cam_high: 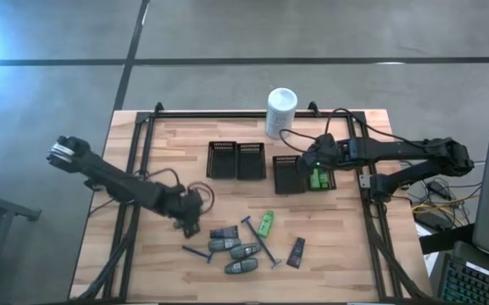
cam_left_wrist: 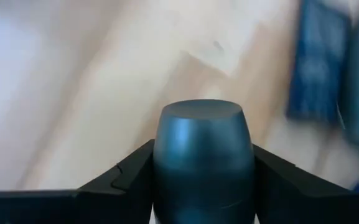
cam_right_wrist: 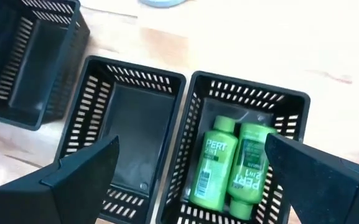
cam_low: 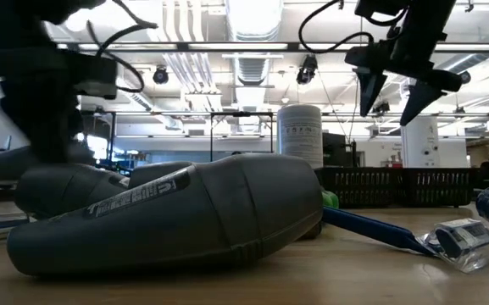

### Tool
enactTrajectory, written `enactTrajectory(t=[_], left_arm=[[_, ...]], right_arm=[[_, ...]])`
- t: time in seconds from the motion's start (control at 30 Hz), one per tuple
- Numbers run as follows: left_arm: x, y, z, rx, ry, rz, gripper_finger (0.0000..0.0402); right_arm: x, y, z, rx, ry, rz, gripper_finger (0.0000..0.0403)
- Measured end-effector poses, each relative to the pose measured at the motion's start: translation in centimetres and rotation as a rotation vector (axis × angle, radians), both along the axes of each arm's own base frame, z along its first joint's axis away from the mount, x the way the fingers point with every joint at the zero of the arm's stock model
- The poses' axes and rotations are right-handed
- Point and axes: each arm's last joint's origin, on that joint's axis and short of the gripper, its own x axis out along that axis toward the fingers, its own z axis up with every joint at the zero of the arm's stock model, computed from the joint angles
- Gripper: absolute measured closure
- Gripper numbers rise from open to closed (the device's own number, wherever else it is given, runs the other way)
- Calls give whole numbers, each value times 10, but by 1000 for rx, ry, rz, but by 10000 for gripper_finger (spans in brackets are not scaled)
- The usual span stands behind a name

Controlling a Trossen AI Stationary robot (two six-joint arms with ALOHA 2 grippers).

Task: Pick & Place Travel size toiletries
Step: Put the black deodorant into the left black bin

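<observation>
Closest to my low camera lies a smooth grey oval bottle (cam_low: 185, 216) on its side on the desk (cam_high: 142, 254), a thin blue razor (cam_low: 371, 230) just behind it. On the left wrist feed my left pincer (cam_left_wrist: 204, 186) is pinching another rounded grey bottle (cam_left_wrist: 203, 143) by the loose cluster of toiletries. Further back, my right pincer (cam_right_wrist: 191, 171) hangs spread wide above the slotted black trays (cam_right_wrist: 129, 124), where two glossy green bottles (cam_right_wrist: 232, 162) lie side by side in one compartment. A tall white cylinder (cam_high: 280, 112) stands beyond
</observation>
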Motion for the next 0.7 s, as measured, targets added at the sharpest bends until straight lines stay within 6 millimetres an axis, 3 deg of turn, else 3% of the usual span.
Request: enactTrajectory(t=[0.37, 0.53, 0.7], left_arm=[[26, 65, 50, -298, -469, 567, 194], [42, 92, 57, -265, -523, 753, 194], [67, 120, 57, -222, -498, 831, 195]], right_arm=[[-7, -8, 2, -53, 88, 164, 3], [-18, -16, 9, -42, 117, 276, 3], [-32, -23, 17, -84, 129, 332, 3]])
